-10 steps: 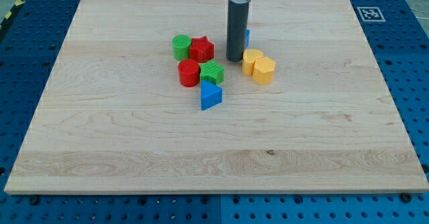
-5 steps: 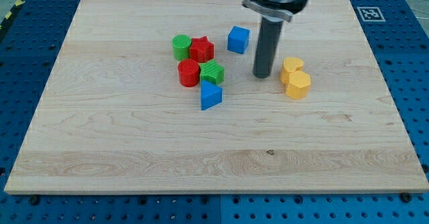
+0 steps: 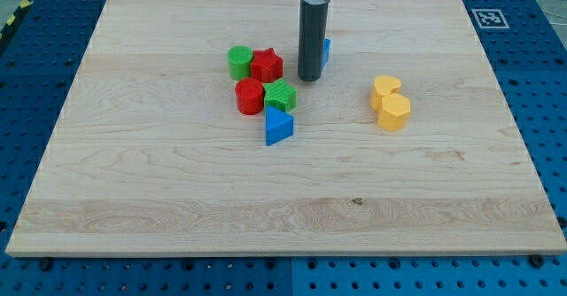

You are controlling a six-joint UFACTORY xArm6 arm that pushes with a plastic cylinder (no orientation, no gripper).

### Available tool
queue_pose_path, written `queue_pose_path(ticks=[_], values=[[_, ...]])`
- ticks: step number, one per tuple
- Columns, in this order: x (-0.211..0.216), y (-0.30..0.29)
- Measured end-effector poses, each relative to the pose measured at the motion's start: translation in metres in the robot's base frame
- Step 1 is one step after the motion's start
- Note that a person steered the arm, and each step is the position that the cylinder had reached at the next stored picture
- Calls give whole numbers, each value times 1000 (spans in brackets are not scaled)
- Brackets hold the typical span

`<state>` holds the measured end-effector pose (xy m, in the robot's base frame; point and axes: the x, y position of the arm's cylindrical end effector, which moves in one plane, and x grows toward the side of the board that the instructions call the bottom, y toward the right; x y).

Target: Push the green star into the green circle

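My tip (image 3: 308, 79), which has no gripper, rests just right of the green star (image 3: 281, 95), toward the counter's (image 3: 133, 172) top edge.

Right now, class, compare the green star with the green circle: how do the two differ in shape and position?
The green circle is a round cylinder at the cluster's top left; the green star has a pointed outline and lies lower, further to the view's right. The green circle touches the red star; the green star sits against the red cylinder and just above the blue triangle. Both share the same green, and neither touches my tip.
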<state>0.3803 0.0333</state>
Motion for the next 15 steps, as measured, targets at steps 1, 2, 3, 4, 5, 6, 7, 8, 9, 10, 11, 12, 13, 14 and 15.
queue_pose_path(ticks=[1, 2, 3, 4, 5, 6, 7, 8, 9, 10, 11, 12, 13, 14, 15], values=[[24, 0], [60, 0], [86, -7], [90, -37], [68, -58], [50, -61], [45, -61], [45, -59], [38, -48], [38, -47], [51, -22], [63, -11], [39, -3], [15, 3], [5, -7]])
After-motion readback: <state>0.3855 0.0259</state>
